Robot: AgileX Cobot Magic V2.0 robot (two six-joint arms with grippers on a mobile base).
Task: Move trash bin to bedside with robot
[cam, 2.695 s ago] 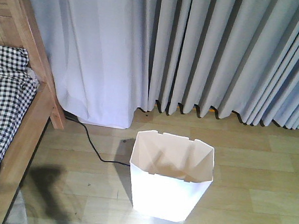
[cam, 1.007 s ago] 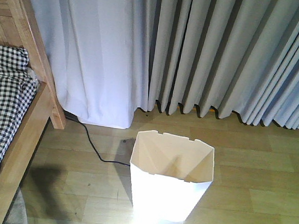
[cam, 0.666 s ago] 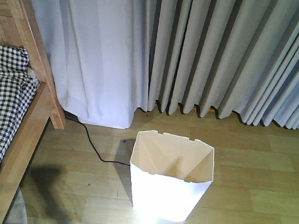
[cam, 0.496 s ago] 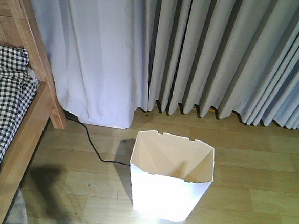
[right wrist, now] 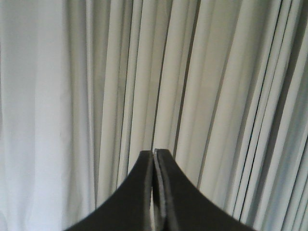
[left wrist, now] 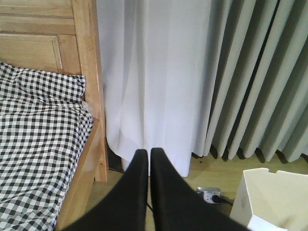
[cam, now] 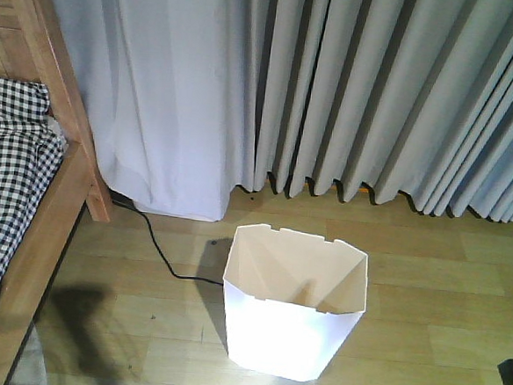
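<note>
The white trash bin (cam: 293, 305) stands upright on the wooden floor (cam: 422, 336), below and right of the left gripper (left wrist: 148, 153), whose jaws are closed on nothing. The right gripper (right wrist: 154, 153), likewise closed and empty, faces the curtains (right wrist: 216, 86). The bed frame (cam: 47, 222) lies left of the bin, with a gap between; whether that already counts as bedside, I cannot judge.

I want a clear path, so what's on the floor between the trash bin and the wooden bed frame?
In the front view, a black cable runs across the wood floor between the white trash bin and the bed frame; otherwise that stretch looks bare.
</note>
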